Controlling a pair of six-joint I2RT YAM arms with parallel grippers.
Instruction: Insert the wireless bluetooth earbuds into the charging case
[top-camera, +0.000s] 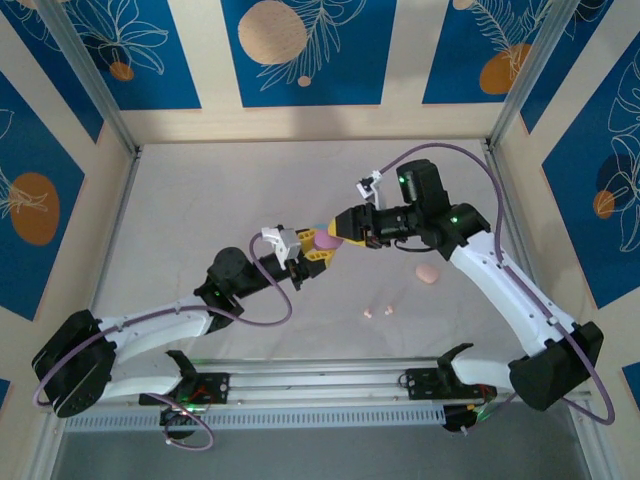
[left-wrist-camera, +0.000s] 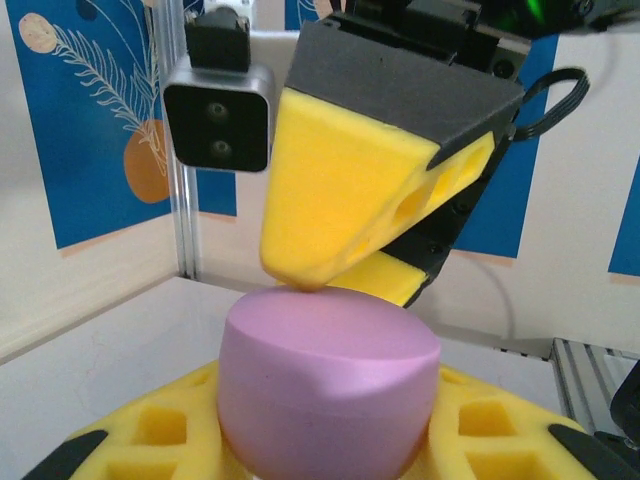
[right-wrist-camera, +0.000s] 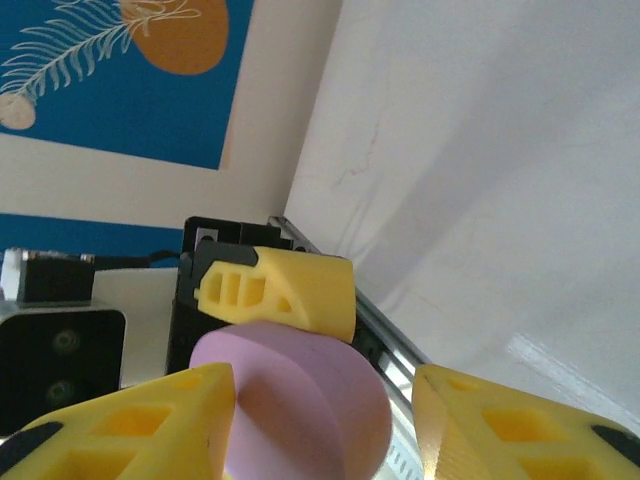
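A lilac oval charging case (top-camera: 328, 240) hangs above the table's middle, with my left gripper (top-camera: 316, 251) shut on it. In the left wrist view the case (left-wrist-camera: 330, 380) sits between my yellow fingers (left-wrist-camera: 150, 430), its lid down. My right gripper (top-camera: 346, 231) is open at the case's far side. One of its yellow fingers (left-wrist-camera: 340, 200) touches the top of the case. From the right wrist, the case (right-wrist-camera: 300, 400) lies against the left finger (right-wrist-camera: 150, 420), while the other finger (right-wrist-camera: 520, 420) stands well apart. Two tiny pink earbuds (top-camera: 378, 311) lie on the table.
A pink oval case (top-camera: 427, 273) lies on the table under the right arm, behind the two buds. Aluminium frame posts (top-camera: 95, 85) and patterned walls close in the white table on three sides. A rail (top-camera: 320, 380) runs along the near edge.
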